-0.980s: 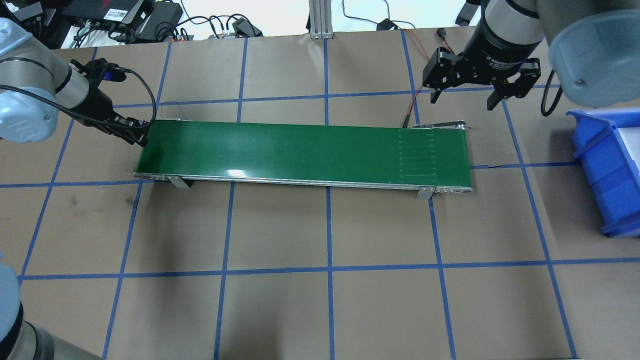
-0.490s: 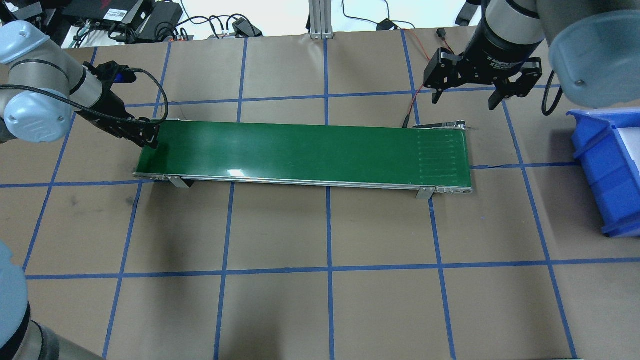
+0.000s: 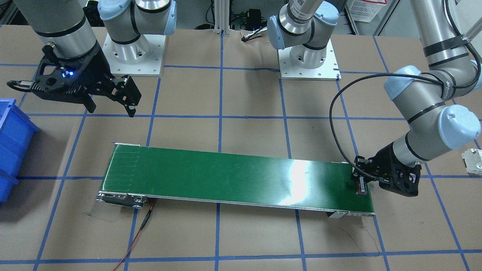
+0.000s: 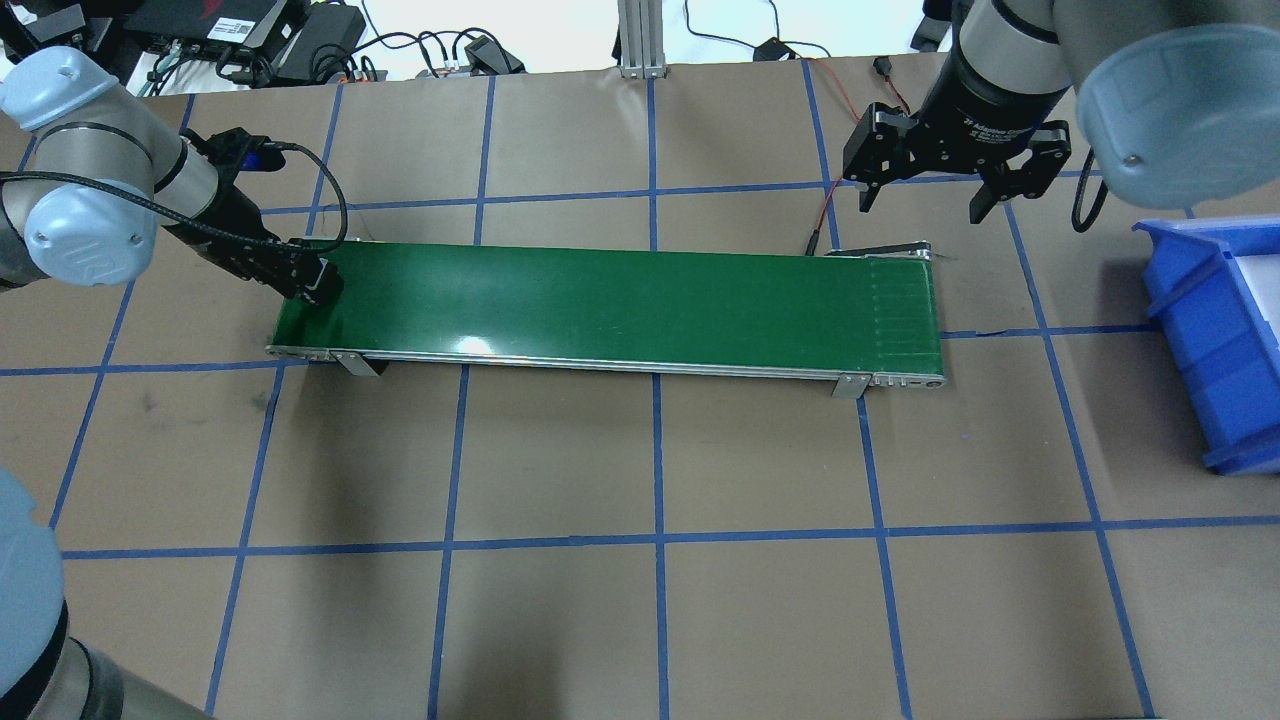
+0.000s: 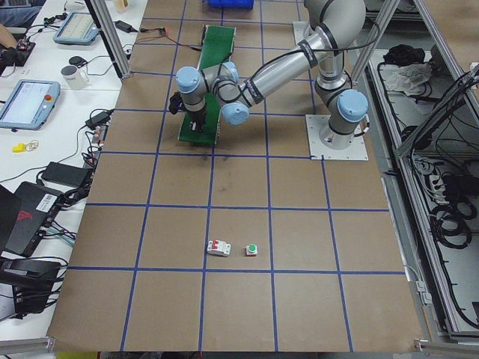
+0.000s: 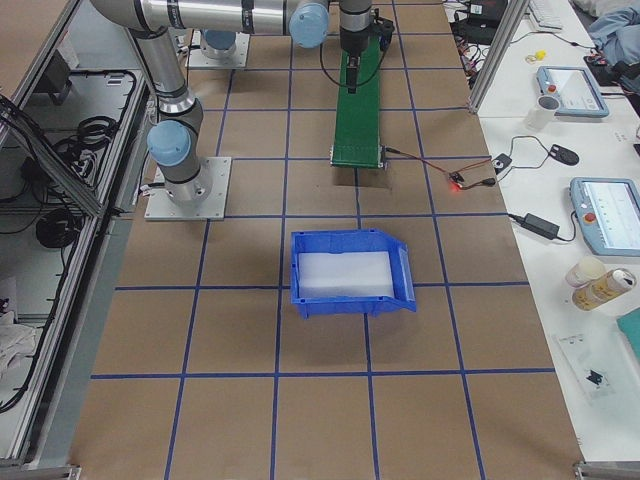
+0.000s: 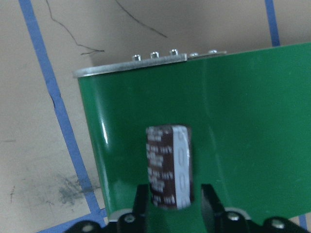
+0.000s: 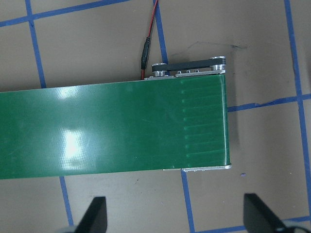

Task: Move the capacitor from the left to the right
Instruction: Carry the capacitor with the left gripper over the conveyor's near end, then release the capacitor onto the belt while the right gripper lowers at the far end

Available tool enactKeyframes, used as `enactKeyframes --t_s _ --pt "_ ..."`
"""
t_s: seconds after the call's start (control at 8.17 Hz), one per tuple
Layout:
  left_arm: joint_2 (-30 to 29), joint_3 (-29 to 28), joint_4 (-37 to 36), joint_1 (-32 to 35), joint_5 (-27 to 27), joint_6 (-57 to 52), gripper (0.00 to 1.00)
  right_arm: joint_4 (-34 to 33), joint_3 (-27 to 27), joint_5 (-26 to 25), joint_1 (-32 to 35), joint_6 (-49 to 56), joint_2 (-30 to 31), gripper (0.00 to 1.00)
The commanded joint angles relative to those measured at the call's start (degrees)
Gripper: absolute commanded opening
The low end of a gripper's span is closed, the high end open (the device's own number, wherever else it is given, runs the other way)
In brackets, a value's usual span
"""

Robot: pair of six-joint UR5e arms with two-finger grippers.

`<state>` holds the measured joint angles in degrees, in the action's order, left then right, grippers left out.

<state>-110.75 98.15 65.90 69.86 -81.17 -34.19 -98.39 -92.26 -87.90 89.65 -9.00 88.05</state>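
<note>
The capacitor point(image 7: 167, 167) is a dark brown cylinder with a pale silvery stripe. My left gripper point(image 7: 175, 200) is shut on it and holds it just over the left end of the green conveyor belt point(image 4: 620, 305). In the overhead view the left gripper point(image 4: 318, 282) is over the belt's left far corner. In the front-facing view it point(image 3: 360, 185) is at the belt's right end. My right gripper point(image 4: 920, 192) is open and empty, hovering beyond the belt's right end; its spread fingers point(image 8: 95, 213) show in the right wrist view.
A blue bin point(image 4: 1215, 340) stands right of the belt; it also shows in the front-facing view point(image 3: 11, 150). A white switch-like part point(image 5: 218, 249) and a green-capped button point(image 5: 252, 250) lie on the table far to my left. A red wire point(image 4: 822, 215) runs to the belt's right end.
My left gripper has moved slightly right at the belt's left end. The seam marks on the belt have shifted right. The right gripper shifted slightly left.
</note>
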Motion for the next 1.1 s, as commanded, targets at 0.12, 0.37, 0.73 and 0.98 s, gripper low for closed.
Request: enactKeyframes --t_s 0.12,0.37,0.73,0.98 --pt "3.94 -0.24 2.73 1.41 -1.18 1.85 1.0 -2.16 -0.2 -0.51 -0.09 -0.06 -6.46 1.0" --pt "11.04 -0.33 6.0 3.96 -5.56 8.57 1.0 -2.42 -0.29 -0.34 -0.09 -0.67 -11.04 1.0" --pt "21.52 -0.42 9.59 10.28 -10.23 16.66 1.0 -9.78 -3.87 0.54 -0.09 0.21 -14.39 1.0" --pt "22.33 -0.42 13.62 10.65 -10.59 16.97 1.0 -12.09 -6.43 0.97 0.26 7.88 -14.4 1.0"
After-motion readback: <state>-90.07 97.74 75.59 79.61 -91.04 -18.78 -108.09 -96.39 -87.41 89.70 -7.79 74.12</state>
